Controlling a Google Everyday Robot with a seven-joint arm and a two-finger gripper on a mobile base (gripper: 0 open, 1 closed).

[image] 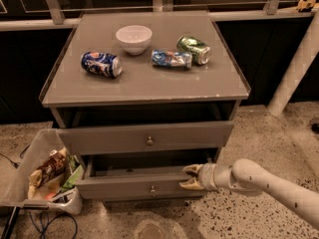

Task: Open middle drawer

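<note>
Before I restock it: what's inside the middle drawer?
Inside the middle drawer, only a dim strip shows; the upper drawer covers the rest; gripper at its front's right end.

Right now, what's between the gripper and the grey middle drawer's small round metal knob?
Only the grey middle drawer's bare front, in the camera view. The gripper is at its right end.

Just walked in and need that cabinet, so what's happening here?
The robot arm's gripper is at the right end of the middle grey wooden drawer, fingers apart at its front. That drawer sits partly pulled out, as does the wider grey drawer above it.
</note>
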